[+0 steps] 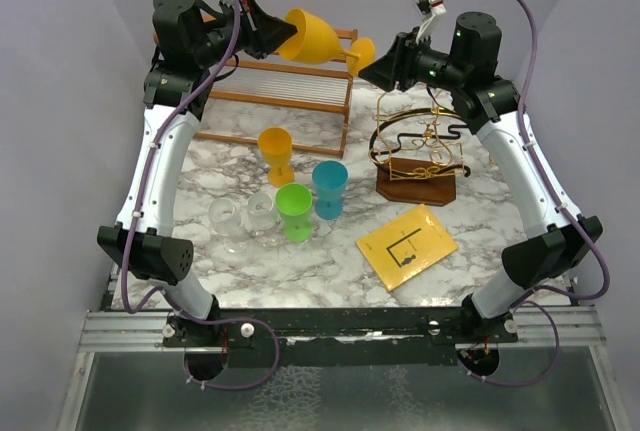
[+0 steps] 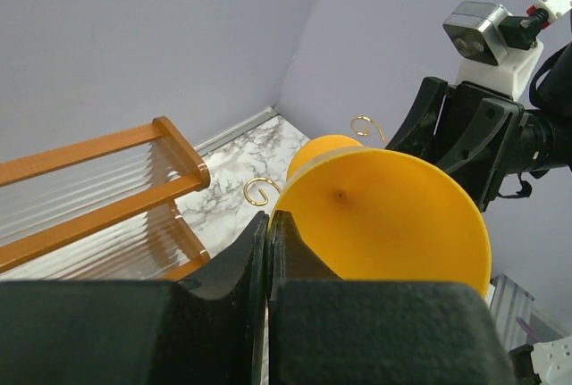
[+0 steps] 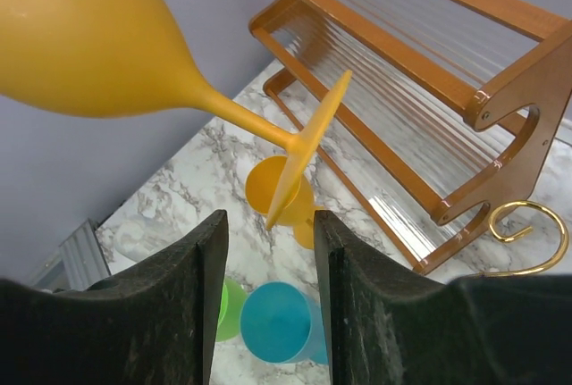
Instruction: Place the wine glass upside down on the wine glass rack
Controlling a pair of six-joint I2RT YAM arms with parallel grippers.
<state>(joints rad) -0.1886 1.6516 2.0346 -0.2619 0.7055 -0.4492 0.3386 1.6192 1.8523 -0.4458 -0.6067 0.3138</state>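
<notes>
A: Around the gold wire rack (image 1: 420, 146) on its dark wood base?
B: Behind-left, orange-brown slatted wooden shelf (image 1: 290, 81); left, yellow cup (image 1: 275, 146), green cup (image 1: 293, 206), blue cup (image 1: 329, 186). White marble tabletop (image 1: 340, 271), lilac walls (image 1: 90, 51)
A: Yellow plastic wine glass (image 1: 318, 36)?
B: Aloft, above-left of rack, lying sideways; rim pinched by left gripper (image 1: 283, 31), foot between spread jaws of right gripper (image 3: 268, 220)

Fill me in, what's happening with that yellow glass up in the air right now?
The left gripper is shut on the rim of the yellow wine glass, holding it sideways in the air by the wooden shelf. The right gripper faces the glass's foot, jaws apart and lined up on it, not gripping. The gold wire rack has no glass on it yet.
</notes>
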